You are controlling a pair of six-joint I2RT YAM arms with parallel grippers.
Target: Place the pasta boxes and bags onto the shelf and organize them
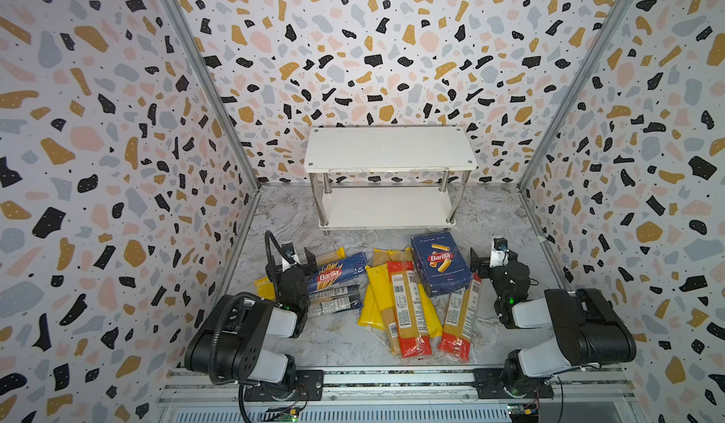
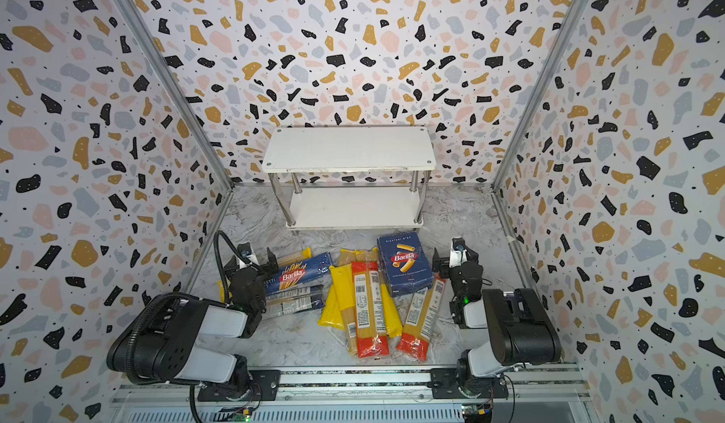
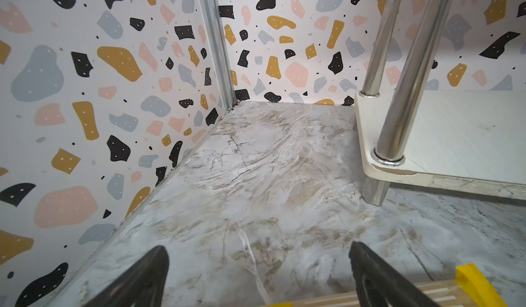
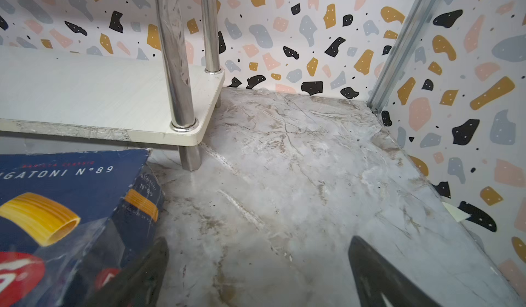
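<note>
Against the far wall the shelf [image 1: 388, 148] stands with both white boards bare, so nothing has been stowed yet and the job looks to be at its very start. All the pasta lies on the marbled worktop [image 1: 345, 342], near the arms. The wide box [image 1: 441, 264] lies flat just in front of the shelf, right of centre. The narrow box [image 1: 337, 272] lies slantwise on the left, with a clear pack with dark-blue ends [image 1: 333, 301] just near of it. Between them the bags [image 1: 396, 303] sprawl in a loose overlapping heap, yellow ones under a red-ended one, and another red-ended pack [image 1: 461, 319] is tucked partly under the wide box.

I judge the step in hand to be choosing and reaching for a first item. The next move calls for lowering onto one package, closing across its narrow side and carrying it clear of the chrome legs.

Spread wide and holding nothing, the left fingers [image 3: 142, 280] hang over the left end of the narrow box and a yellow-tipped pack. Just as wide and empty, the right fingers [image 4: 378, 277] sit just right of the wide box. Whether one brushes its corner I cannot tell.
</note>
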